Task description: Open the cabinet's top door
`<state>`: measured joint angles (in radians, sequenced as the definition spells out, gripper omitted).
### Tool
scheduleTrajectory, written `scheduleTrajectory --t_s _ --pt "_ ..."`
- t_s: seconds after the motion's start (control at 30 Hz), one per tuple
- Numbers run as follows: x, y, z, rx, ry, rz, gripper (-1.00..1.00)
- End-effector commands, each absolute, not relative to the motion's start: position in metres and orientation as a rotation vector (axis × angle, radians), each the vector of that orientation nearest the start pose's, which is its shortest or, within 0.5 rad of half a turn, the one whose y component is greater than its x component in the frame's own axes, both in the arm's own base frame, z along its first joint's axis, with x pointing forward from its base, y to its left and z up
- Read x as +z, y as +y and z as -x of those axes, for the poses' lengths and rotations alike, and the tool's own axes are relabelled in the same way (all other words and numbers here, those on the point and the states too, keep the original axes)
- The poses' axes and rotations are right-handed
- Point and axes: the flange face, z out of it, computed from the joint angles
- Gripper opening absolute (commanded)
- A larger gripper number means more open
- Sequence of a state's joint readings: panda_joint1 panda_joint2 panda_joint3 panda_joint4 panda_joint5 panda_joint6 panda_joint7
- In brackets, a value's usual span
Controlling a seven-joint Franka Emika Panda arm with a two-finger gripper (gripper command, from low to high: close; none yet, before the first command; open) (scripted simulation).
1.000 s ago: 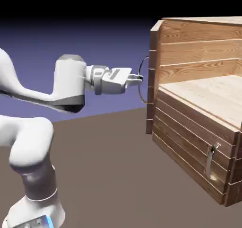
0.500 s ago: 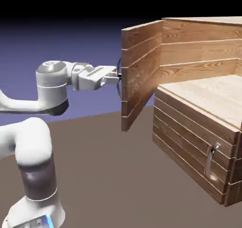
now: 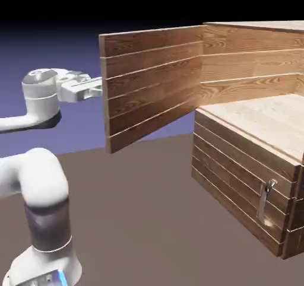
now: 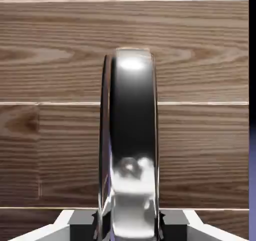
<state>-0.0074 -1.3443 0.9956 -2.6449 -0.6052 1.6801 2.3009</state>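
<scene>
The cabinet (image 3: 255, 44) of brown planks stands at the exterior view's right. Its top door (image 3: 151, 80) is swung far out to the left, with its inner face showing. My gripper (image 3: 98, 89) sits at the door's free edge, and the door hides the fingertips and the handle there. In the hand view the curved metal handle (image 4: 130, 135) fills the middle, running upright against the door's dark planks (image 4: 50, 60). Both grey fingers (image 4: 82, 224) press on it from either side, so the gripper (image 4: 129, 226) is shut on the handle.
Behind the open door lies a light wood shelf (image 3: 267, 116) inside the cabinet. The shorter lower panel (image 3: 234, 178) stays shut, with a small straight handle (image 3: 265, 199). My white arm (image 3: 41, 184) rises at the lower left.
The top door has swung much further open to the left, pulled by my gripper. The hand has moved left and now sits behind the door's edge.
</scene>
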Motion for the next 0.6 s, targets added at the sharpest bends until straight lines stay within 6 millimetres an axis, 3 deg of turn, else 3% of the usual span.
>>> scheduleTrajectory --t_s 0.0,0.27,0.57 --pt "0.521 0.244 -0.153 -2.355 1.912 1.419 -1.0" --pt "0.521 0.323 -0.143 -2.414 2.096 1.317 -1.0" --pt "0.521 0.401 -0.145 -2.461 2.277 1.203 -1.0"
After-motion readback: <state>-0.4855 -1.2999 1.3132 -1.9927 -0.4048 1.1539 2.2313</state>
